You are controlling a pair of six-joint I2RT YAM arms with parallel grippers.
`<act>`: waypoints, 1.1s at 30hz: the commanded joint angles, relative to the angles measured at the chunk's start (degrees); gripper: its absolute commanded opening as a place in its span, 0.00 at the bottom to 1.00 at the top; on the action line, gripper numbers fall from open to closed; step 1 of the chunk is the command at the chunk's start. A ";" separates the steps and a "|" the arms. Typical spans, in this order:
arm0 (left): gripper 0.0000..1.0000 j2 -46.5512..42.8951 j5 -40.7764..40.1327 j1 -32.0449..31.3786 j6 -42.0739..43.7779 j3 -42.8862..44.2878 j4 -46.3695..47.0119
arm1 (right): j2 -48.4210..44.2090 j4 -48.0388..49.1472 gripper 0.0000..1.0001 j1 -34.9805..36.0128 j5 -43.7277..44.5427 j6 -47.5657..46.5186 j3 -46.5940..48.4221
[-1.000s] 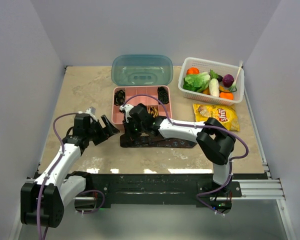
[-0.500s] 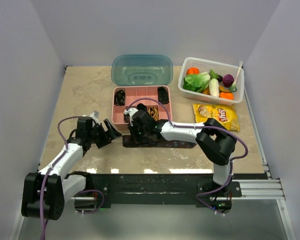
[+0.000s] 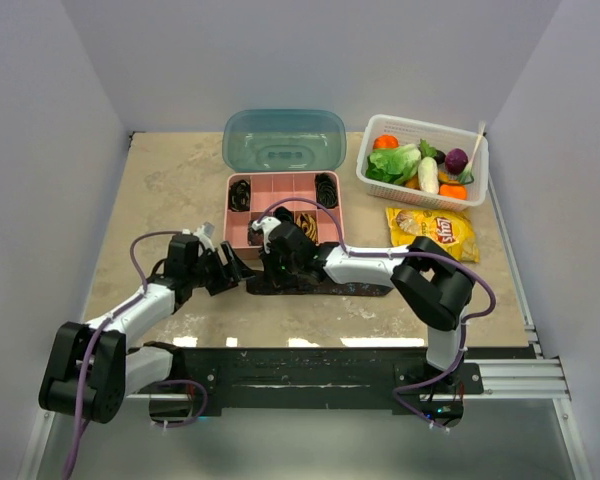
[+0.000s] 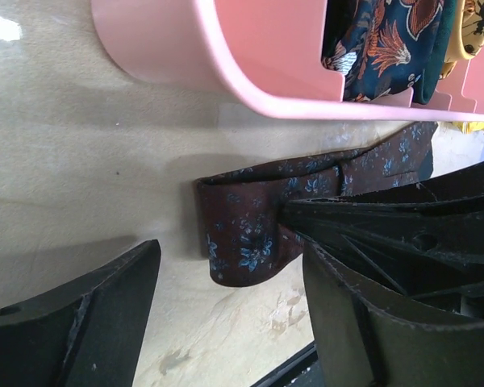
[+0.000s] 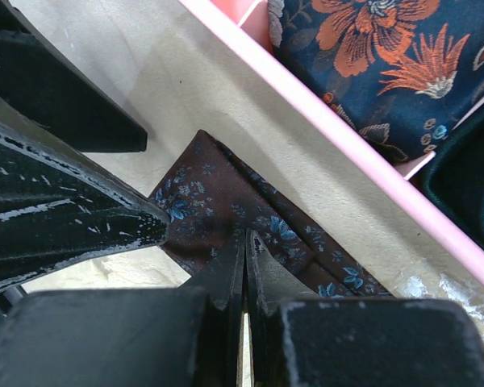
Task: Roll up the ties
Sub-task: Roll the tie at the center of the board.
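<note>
Beige, stone-patterned worktop (image 3: 170, 190), with a pink box (image 3: 229, 215) of several compartments near its middle and a teal lid (image 3: 283, 140) lying just behind it. Inside the box, coiled ties (image 3: 239, 193): 2 black at the back corners, 1 gold in the front row, plus a floral tie (image 4: 371, 36) in dark blue and orange packed into a front compartment. Just in front of the box, flat on the worktop, the maroon tie (image 3: 355, 287), speckled with small blue flowers, stretched left to right, its left end doubled over into a short fold close to the box's rounded corner. Right tool (image 5: 244, 250) pinched down narrow on the tie just behind that fold, fingers nearly meeting with cloth between them, close beside the pink wall. Left tool (image 4: 230, 266) spread wide and holding nothing, 1 finger (image 4: 73, 322) over bare worktop left of the fold, the other on the far side, crowding the right tool; folded end lying between the 2, not gripped. Contact between the left fingers and the cloth: impossible to tell. Far right at the back, a white basket (image 3: 420, 122) of vegetables; just in front of it, a yellow chip bag (image 3: 432, 228), both well apart from the fold.
</note>
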 commanded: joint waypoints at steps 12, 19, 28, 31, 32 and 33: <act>0.67 3.23 1.39 -1.34 -3.33 -1.85 3.81 | 0.59 -5.04 0.00 0.37 1.15 0.02 -4.01; 0.66 4.47 3.23 -1.78 -5.97 -4.13 8.54 | -3.44 -5.92 0.00 0.37 2.91 -0.07 -2.43; 0.66 3.33 3.15 -2.05 -6.15 -4.23 8.29 | -9.52 -6.27 0.00 0.37 2.83 0.64 -2.08; 0.66 2.54 2.63 -2.05 -5.89 -4.31 7.41 | -10.66 -6.45 0.00 0.46 1.95 0.99 -2.34; 0.66 2.27 2.36 -2.05 -5.80 -4.23 7.06 | -10.75 -6.45 0.00 0.37 1.77 0.90 -2.43; 0.66 1.75 2.18 -2.05 -5.80 -4.23 6.71 | -10.84 -6.36 0.00 0.37 1.34 0.90 -2.52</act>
